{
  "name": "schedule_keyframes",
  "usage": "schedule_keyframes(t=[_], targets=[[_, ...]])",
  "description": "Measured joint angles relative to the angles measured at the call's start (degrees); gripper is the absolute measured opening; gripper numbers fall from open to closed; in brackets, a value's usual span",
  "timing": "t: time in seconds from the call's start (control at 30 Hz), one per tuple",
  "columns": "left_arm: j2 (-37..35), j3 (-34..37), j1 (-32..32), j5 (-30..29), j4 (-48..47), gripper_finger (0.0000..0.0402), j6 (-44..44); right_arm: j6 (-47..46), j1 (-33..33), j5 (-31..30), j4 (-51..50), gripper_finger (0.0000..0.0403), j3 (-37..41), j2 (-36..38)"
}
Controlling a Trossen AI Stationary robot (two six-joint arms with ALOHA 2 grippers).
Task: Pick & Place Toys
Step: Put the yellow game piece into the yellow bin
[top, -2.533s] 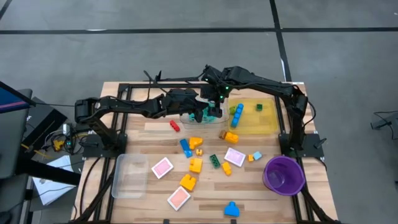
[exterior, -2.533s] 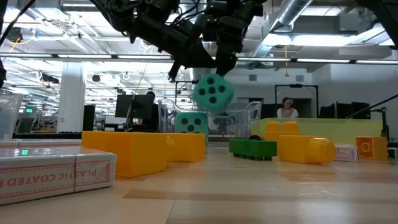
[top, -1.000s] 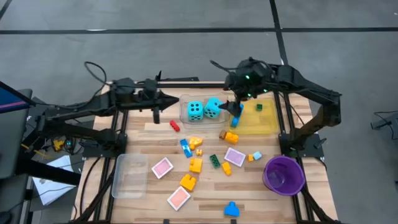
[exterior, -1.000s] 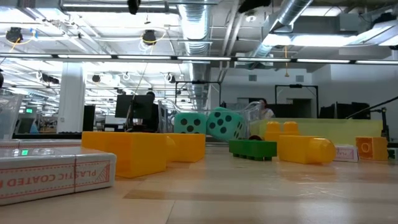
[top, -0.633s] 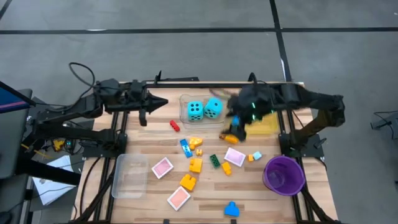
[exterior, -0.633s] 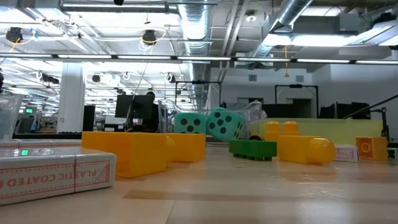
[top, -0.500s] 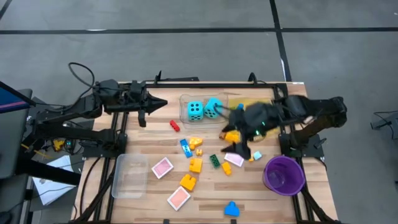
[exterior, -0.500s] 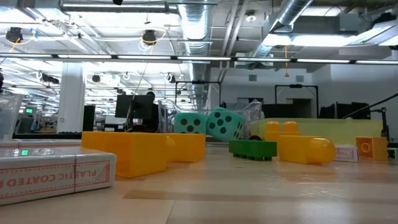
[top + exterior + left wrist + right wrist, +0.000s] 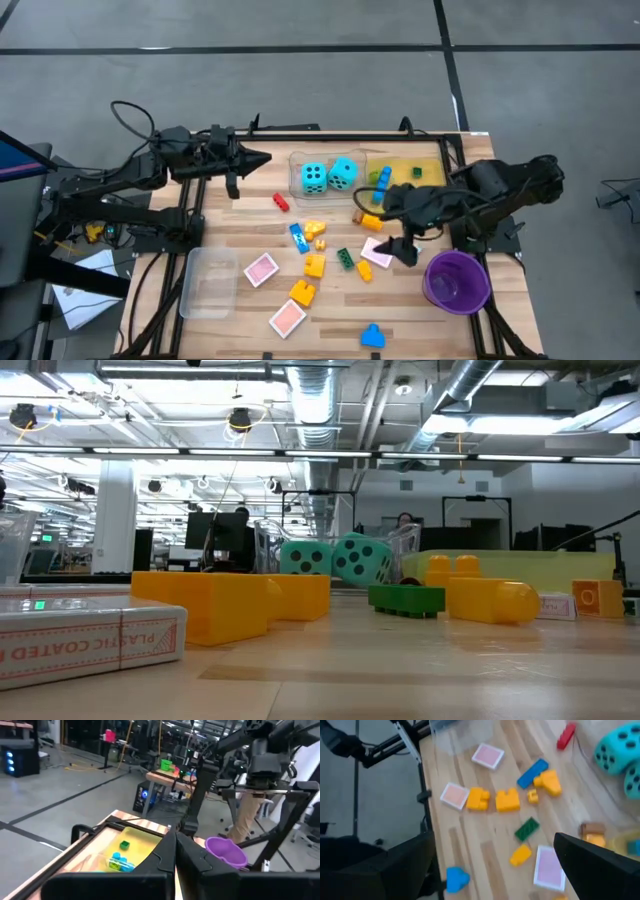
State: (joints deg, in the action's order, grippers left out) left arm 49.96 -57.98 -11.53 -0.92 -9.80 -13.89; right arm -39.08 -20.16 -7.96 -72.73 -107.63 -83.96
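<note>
Turquoise dice sit in the clear tray, so I'm btwn picks w/ my right gripper, fingers wide apart & empty, above the pink tile; next: draw it back toward its base, still up & empty; left gripper closed, parked.

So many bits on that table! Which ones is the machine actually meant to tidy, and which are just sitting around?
Part of the job:
- two turquoise dice, in the clear tray
- small plastic bricks
- flat pink tiles

Just lying about:
- purple bowl
- yellow tray
- empty clear tray
</note>
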Motion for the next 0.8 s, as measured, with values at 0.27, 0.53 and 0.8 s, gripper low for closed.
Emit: schedule_keyframes(t=[0.27,0.53,0.8], targets=[[0.03,0.00,0.00,-2.34,1.34,0.0013,-2.04,-5.75,-4.24,-8.16,-7.74,0.0400,-0.09,2.68],[-0.20,0.00,0.00,-2.54,3.19,0.0072,-3.25,-16.29,-7.28,-17.80,-16.76,0.0400,-0.09,3.10],[-0.20,0.00,0.00,-1.84,11.41,0.0135,-2.99,-20.29,-7.59,-20.48,-17.33,0.0400,-0.09,3.10]])
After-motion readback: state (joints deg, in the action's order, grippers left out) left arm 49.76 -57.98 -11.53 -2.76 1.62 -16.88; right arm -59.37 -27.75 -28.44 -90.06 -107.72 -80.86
